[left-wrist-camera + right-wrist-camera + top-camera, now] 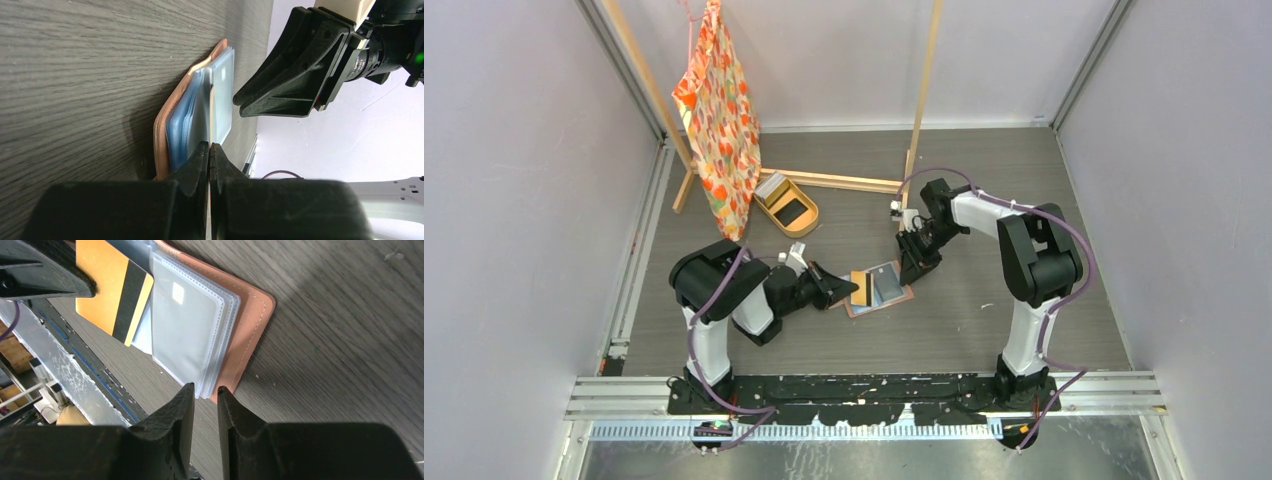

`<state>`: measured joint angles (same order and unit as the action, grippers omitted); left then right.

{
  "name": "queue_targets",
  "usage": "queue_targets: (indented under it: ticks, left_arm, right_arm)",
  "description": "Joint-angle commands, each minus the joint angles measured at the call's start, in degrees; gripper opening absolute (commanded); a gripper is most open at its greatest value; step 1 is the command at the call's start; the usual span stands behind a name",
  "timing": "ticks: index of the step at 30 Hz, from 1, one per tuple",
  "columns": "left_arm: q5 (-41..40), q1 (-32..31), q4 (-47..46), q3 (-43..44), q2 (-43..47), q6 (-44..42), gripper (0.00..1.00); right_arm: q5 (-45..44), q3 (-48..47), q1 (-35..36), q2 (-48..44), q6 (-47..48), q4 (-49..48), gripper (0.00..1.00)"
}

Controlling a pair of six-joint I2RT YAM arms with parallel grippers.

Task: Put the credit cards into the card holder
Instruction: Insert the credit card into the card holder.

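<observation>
The salmon-brown card holder (902, 296) lies open on the table between the arms, its clear pockets (190, 325) fanned over the leather (252, 325). My left gripper (849, 291) is shut on an orange credit card with a black stripe (112, 295). In the left wrist view this card shows edge-on (211, 115), over the holder's pockets (182, 125). My right gripper (205, 389) stands narrowly open at the near corner of the pockets, with nothing between its fingers. More credit cards (773, 186) sit stacked in a tray.
An oval tan tray (794, 213) stands behind the left arm. An orange patterned cloth bag (719, 120) hangs from a wooden frame (834, 180) at the back. The two grippers are close together over the card holder.
</observation>
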<state>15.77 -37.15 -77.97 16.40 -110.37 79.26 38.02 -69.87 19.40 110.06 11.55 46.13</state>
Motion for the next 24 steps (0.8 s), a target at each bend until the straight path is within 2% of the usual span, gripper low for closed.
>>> queue_targets:
  ticks: [1, 15, 24]
  left_arm:
    - [-1.3, -0.5, -4.0, -0.4, -0.9, 0.0, 0.00]
    - [-4.1, -0.8, -4.0, -1.4, -1.8, 1.5, 0.00]
    - [-3.2, -1.7, -3.9, -0.1, -2.9, 2.5, 0.00]
  right_arm:
    - [-1.2, -2.2, 0.5, 0.1, 1.1, 1.4, 0.28]
    - [-2.2, -2.8, 1.3, 1.3, 1.4, 2.5, 0.26]
    - [-2.3, -3.0, 1.8, 1.3, 1.4, 2.6, 0.26]
